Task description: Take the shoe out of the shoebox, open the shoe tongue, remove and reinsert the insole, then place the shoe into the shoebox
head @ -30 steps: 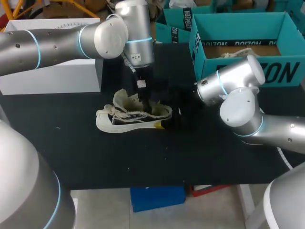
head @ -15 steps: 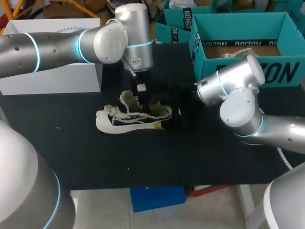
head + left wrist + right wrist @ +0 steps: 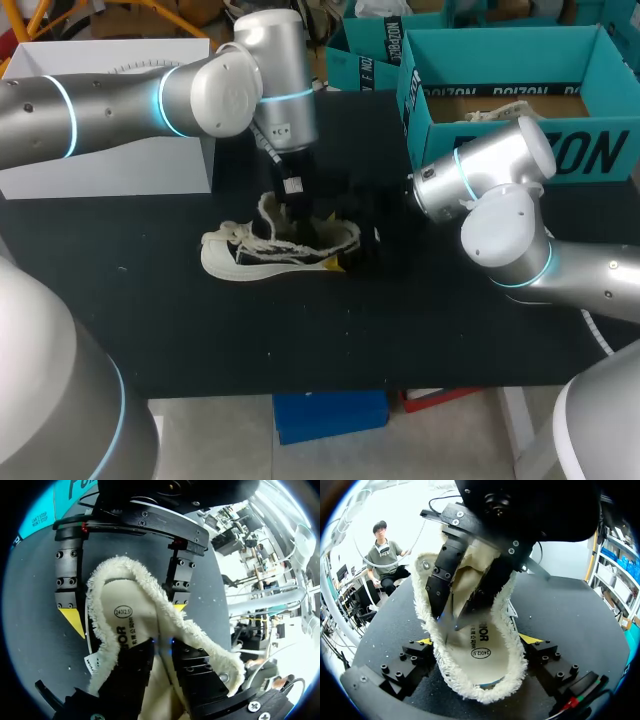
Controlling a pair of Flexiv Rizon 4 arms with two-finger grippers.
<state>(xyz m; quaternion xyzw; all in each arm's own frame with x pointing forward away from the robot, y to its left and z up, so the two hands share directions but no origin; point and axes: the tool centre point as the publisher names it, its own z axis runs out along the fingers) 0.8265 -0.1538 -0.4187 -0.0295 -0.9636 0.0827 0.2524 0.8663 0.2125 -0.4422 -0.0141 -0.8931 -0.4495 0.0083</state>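
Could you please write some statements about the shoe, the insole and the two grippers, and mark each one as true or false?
1. The left gripper is shut on the insole. True.
2. The shoe lies inside the teal shoebox. False: it rests on the black table, outside the box.
3. The insole is cream with a fleecy edge. True.
4. The right gripper hangs over the white box, far from the shoe. False: it is low, right at the shoe, at the end toward the right arm.
5. The shoebox stands open, with no lid on it. True.
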